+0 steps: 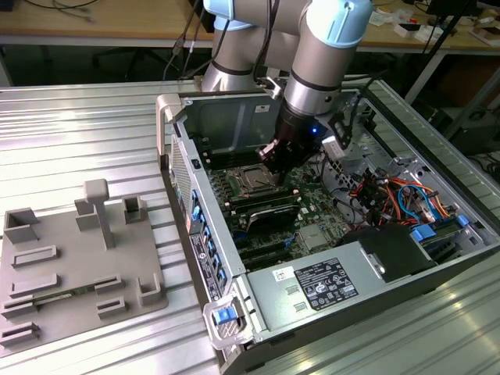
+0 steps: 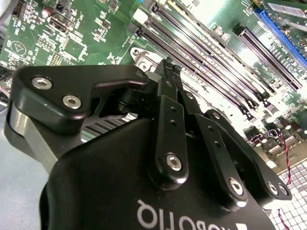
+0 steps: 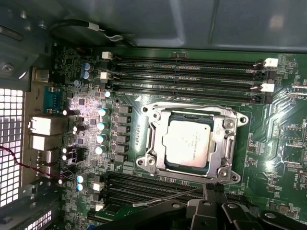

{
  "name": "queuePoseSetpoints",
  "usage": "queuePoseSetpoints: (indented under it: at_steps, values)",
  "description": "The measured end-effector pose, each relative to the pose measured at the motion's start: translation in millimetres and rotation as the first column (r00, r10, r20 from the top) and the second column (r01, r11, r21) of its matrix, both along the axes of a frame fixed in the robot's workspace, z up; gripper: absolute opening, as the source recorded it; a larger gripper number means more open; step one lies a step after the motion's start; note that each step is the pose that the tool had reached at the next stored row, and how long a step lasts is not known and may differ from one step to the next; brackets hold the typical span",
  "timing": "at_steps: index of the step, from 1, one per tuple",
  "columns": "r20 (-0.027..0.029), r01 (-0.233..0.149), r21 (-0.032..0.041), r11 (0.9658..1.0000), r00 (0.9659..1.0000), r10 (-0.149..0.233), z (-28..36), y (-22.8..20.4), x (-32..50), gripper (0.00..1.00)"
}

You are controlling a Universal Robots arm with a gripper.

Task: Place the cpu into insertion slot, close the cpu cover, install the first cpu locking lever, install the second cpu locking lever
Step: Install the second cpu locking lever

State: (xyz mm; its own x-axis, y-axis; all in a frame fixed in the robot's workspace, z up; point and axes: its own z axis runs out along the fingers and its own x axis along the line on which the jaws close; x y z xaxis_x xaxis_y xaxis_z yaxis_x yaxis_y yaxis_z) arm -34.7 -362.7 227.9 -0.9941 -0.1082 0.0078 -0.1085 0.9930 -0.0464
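The gripper hangs inside the open computer case, just over the motherboard and beside the insertion slot, which sits at about eight o'clock from it in the exterior view. In the second wrist view the gripper has its black fingers pressed together at the tips with nothing between them, poised above the long black memory slots. In the first wrist view the cpu lies flat in the insertion slot, its dull silver top showing through the window of the cpu cover, which lies down around it. A thin silvery locking lever runs at a slant over the memory slots, at six o'clock from the socket.
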Motion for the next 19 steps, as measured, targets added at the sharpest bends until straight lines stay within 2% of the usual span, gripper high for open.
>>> queuePoseSetpoints:
  at_steps: [3, 7, 19]
  values:
    - [-0.0023, 0.0, -0.0003, 1.0, 1.0, 0.0, -0.4, 0.0, -3.0, 0.11]
    - [-0.0025, 0.0, 0.0001, 1.0, 1.0, 0.0, -0.9, 0.1, -6.7, 0.11]
    - [-0.0026, 0.0, 0.0, 1.0, 1.0, 0.0, -1.1, 0.0, -7.6, 0.11]
